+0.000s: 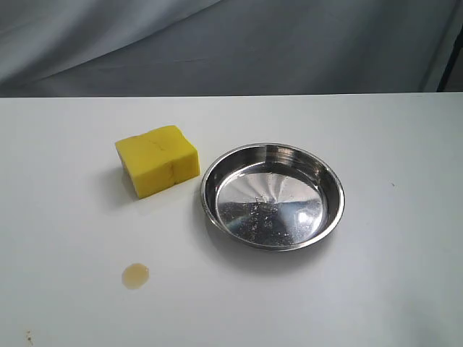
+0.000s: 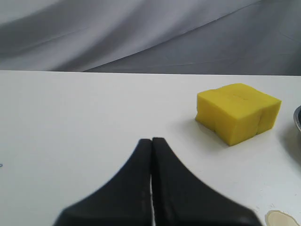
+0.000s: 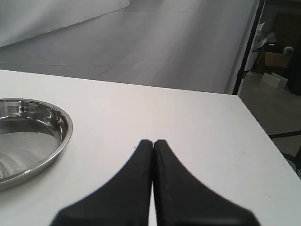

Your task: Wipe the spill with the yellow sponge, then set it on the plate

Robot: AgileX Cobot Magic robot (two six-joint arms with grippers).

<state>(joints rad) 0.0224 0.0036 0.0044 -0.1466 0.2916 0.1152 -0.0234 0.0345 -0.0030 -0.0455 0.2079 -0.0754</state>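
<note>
The yellow sponge (image 1: 158, 160) lies on the white table, left of the shiny steel plate (image 1: 217, 170), a small gap between them. The small amber spill (image 1: 135, 275) sits nearer the front edge, below the sponge. Neither arm shows in the exterior view. My left gripper (image 2: 152, 140) is shut and holds nothing; the sponge (image 2: 237, 112) lies well clear of its tips, and the spill (image 2: 281, 219) shows at the picture's corner. My right gripper (image 3: 153, 141) is shut and holds nothing, with the plate (image 3: 61, 120) off to one side of it.
A grey cloth backdrop (image 1: 231, 43) hangs behind the table. The table's right edge (image 3: 263, 136) drops off to a floor with a stand and boxes. A tiny dark speck (image 1: 29, 335) marks the front left of the table.
</note>
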